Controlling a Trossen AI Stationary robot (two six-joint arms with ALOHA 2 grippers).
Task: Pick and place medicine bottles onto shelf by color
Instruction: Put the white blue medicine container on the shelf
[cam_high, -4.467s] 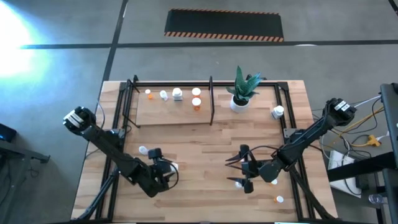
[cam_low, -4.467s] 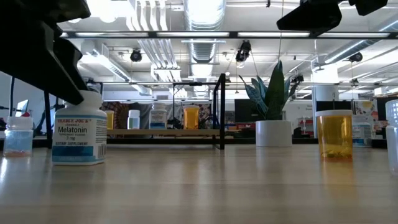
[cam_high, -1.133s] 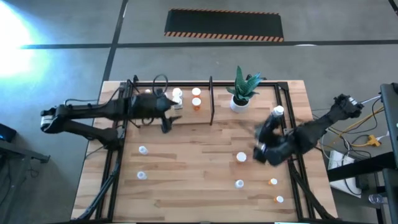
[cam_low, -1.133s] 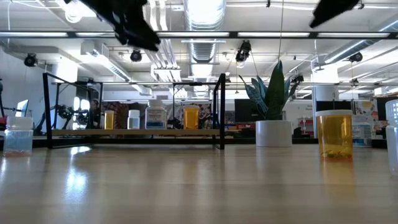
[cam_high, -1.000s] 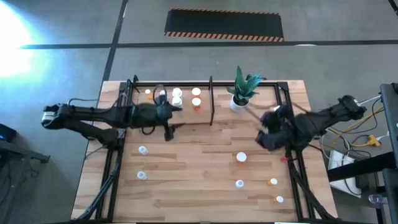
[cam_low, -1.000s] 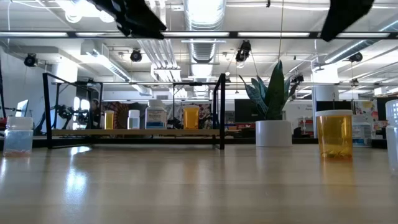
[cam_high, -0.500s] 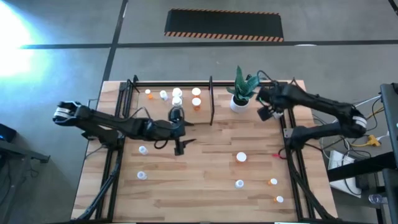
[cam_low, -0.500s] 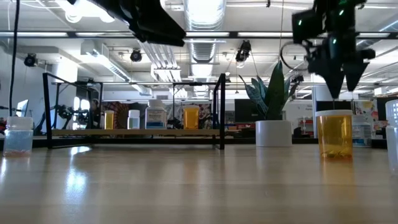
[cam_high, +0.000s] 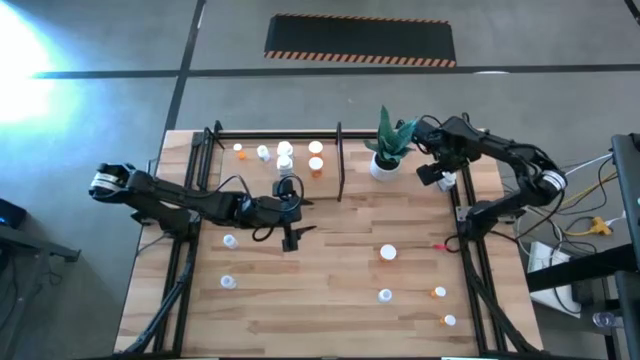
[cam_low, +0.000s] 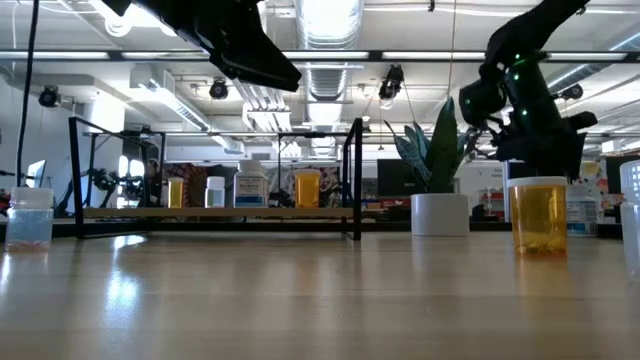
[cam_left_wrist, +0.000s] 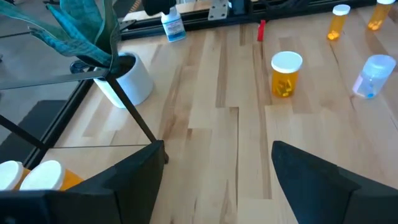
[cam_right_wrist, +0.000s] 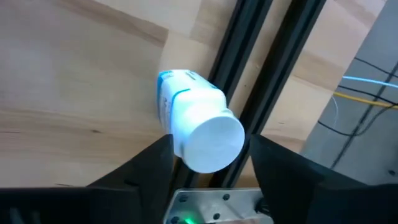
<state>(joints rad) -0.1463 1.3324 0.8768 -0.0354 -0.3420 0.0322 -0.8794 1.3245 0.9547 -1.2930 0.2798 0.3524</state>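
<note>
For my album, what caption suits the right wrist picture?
Right gripper straddling a white medicine bottle beside the black frame rail.

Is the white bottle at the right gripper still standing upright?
Upright. The white bottle stands on the table beside the black frame rail, cap toward the wrist camera, between the right gripper's fingers.

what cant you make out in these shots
- Right hand fingers flank the white bottle; right wrist view doesn't show whether they touch it.
- That bottle's label: turned away, mostly hidden by its cap.
- High view: the same bottle is partly covered by the right hand.
- Shelf bottles: too small in the high view to read labels.
- Left hand: rear of the fingers cut off by the left wrist view's lower edge.
</note>
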